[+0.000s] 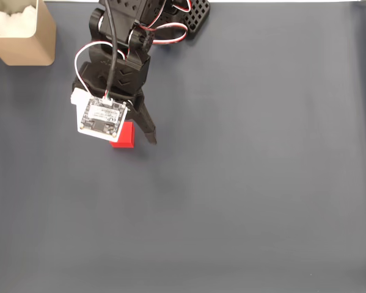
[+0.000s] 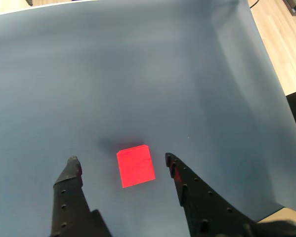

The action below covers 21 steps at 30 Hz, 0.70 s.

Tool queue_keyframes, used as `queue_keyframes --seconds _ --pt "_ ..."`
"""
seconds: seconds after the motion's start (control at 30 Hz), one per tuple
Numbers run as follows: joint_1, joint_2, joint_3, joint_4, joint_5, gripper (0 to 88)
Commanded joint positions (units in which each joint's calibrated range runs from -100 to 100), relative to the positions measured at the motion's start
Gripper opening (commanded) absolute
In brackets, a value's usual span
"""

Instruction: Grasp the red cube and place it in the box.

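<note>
Gripper spread open, the red cube on the tabletop right between its fingertips, touching neither, slightly nearer the right one in the wrist view. The box sits well apart, fixed view's top-left corner.

The red cube is showing bright, plain red against the dark grey-blue mat. The gripper is appearing black, and the box is showing beige with white padding.
</note>
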Motion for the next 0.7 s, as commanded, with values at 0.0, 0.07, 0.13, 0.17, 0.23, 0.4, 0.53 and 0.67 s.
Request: queue_keyframes --seconds 0.0,0.07,0.13,0.17,0.23,0.4,0.53,0.67 --pt "-0.17 0.62 -0.95 -1.53 0.29 39.4" --pt "-0.1 1.23 -0.85 -1.94 0.39 39.4" --pt "-0.1 1.58 -0.76 -2.02 0.44 39.4" --pt "-0.1 1.66 -0.58 -2.26 0.44 39.4" --pt "-0.1 1.84 0.15 -3.0 0.49 39.4" --pt "-0.03 2.62 1.61 -4.23 0.54 39.4" --pt "-0.03 2.62 2.34 -4.56 0.49 39.4" --pt "-0.1 2.1 3.71 -5.05 0.54 39.4"
